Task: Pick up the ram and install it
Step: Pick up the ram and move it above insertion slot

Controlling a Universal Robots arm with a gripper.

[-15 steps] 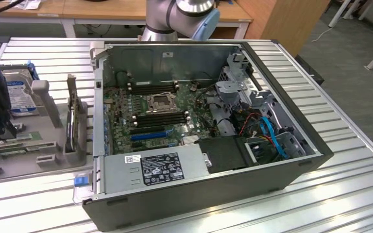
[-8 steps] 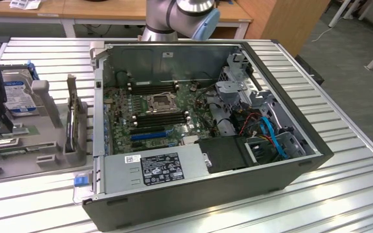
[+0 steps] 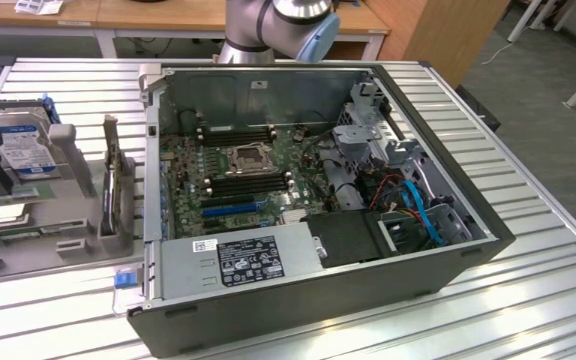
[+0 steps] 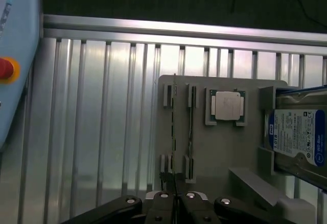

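Wooden desks (image 3: 168, 15), grey floor (image 3: 543, 105), slatted table (image 3: 528, 300)

Ram (image 3: 113, 176) upright in holder (image 3: 28, 259) beside open case (image 3: 298, 307).

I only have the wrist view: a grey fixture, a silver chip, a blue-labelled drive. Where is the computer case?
Observer: The open case lies on the slatted table, to the exterior view's right of the fixture.
Operator: Is its inside exposed?
Observer: Yes, the motherboard faces up, uncovered.
Operator: Where would I plug in?
Observer: Long black slots run in two banks, one on each side of the CPU socket.
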